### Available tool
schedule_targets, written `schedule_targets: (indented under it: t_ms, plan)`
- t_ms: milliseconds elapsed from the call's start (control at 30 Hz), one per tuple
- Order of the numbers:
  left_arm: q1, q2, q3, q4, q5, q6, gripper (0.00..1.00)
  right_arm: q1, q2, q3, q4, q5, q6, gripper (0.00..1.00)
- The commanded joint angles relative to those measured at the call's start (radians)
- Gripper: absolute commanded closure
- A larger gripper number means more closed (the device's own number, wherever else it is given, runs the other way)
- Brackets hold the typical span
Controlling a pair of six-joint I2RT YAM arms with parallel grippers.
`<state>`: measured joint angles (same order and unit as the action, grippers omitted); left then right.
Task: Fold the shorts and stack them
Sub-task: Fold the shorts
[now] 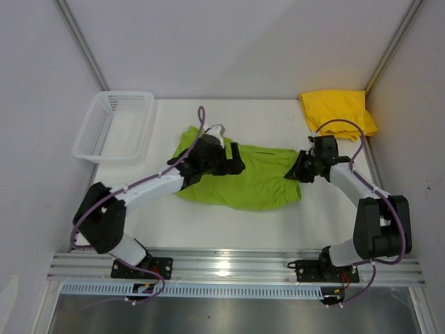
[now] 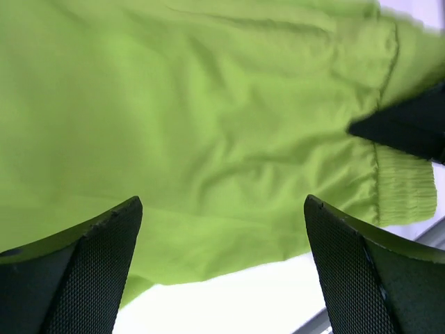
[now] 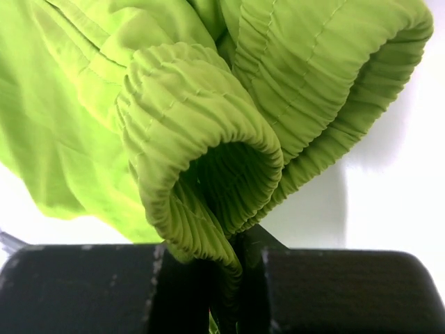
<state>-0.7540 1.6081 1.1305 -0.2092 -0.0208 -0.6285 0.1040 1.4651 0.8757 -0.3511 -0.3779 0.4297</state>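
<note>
Right wrist view shows your right gripper (image 3: 222, 285) clamped on the green shorts (image 3: 62, 118) at the waistband (image 3: 208, 160) for folding, left gripper (image 2: 222, 209) spread above.

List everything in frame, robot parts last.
lime green shorts: 1, lime green, spread out mid-table
yellow shorts: 1, bright yellow, bunched at the far right corner
mesh basket: 1, white, far left corner
table: 1, white, under all of the above
aluminium rail: 1, silver, along the near edge
left end effector: 1, black, open, over the left part of the lime green shorts
right end effector: 1, black, shut on the elastic waistband at the right end of the lime green shorts
</note>
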Motion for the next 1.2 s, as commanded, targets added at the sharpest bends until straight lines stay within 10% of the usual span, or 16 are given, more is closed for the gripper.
schedule_targets:
  t_ms: [0,200,433,1167]
  plan:
    - [0.051,-0.147,-0.19,0.262,0.047,-0.037,0.01,0.011,-0.04,0.077,-0.239,0.102,-0.071,1.0]
    - [0.068,-0.123,-0.302,0.511,0.091,-0.065,0.01,0.019,-0.023,0.207,-0.42,0.227,-0.155,1.0]
    - [0.07,-0.042,-0.291,0.4,-0.042,-0.042,0.01,0.083,0.043,0.451,-0.572,0.378,-0.146,1.0]
    - [0.246,-0.435,-0.529,0.073,-0.243,-0.051,0.01,0.269,0.449,1.106,-0.953,0.628,-0.181,1.0]
